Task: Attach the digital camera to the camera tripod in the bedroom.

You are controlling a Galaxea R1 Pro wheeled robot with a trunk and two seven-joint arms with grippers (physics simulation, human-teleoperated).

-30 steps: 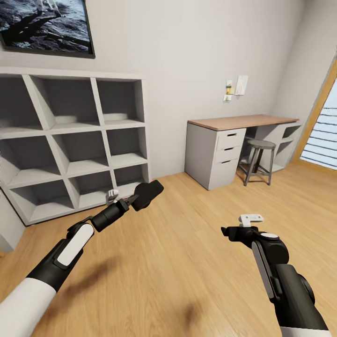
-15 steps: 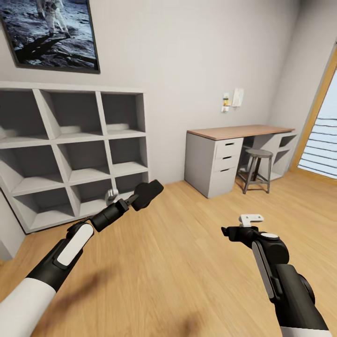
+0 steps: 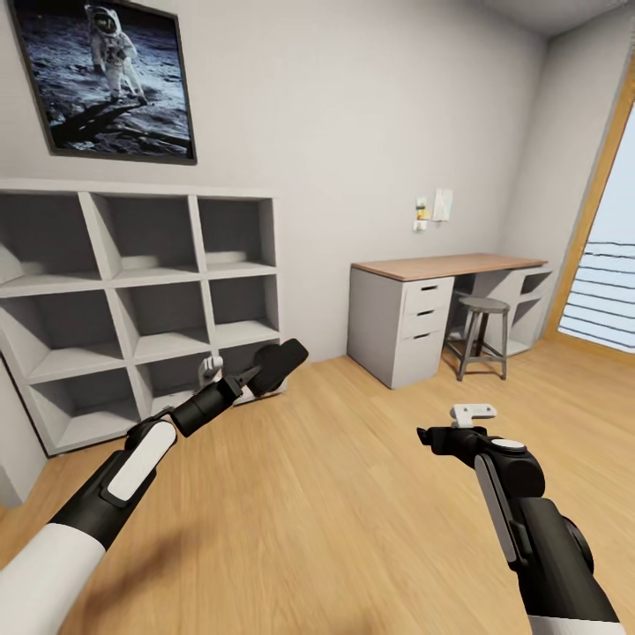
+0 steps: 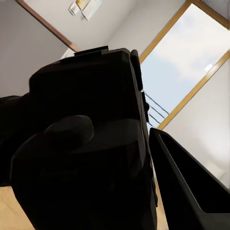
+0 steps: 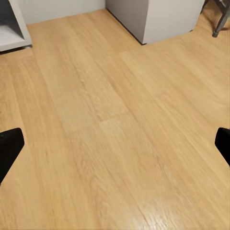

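The camera [image 3: 280, 363] is held in the left gripper [image 3: 256, 377], carried out ahead of the robot over the wood floor [image 3: 335, 494] at the left of the scene; in the left wrist view the black body [image 4: 91, 143] is seen close up with one finger [image 4: 187, 187] lying along its side. The right gripper [image 3: 432, 437] is held over bare floor at the right with its jaws spread wide and nothing between them, both fingertips [image 5: 9, 146] being seen far apart in the right wrist view. Cubby shelves [image 3: 132, 300] stand against the far wall at the left under a framed picture [image 3: 106, 79], and a desk [image 3: 441, 304] with a stool [image 3: 481, 335] stands far right, near a window [image 3: 604, 291]. No tripod is in sight, so a search of the room is judged to be in hand. The main risk is judged to be loss of the camera in transit: the hold appears to be on one side of the body only, and a sharp turn of the base could let it slip or rotate. A second risk lies in the outstretched left arm, by which the camera could be knocked against the shelves during a turn.
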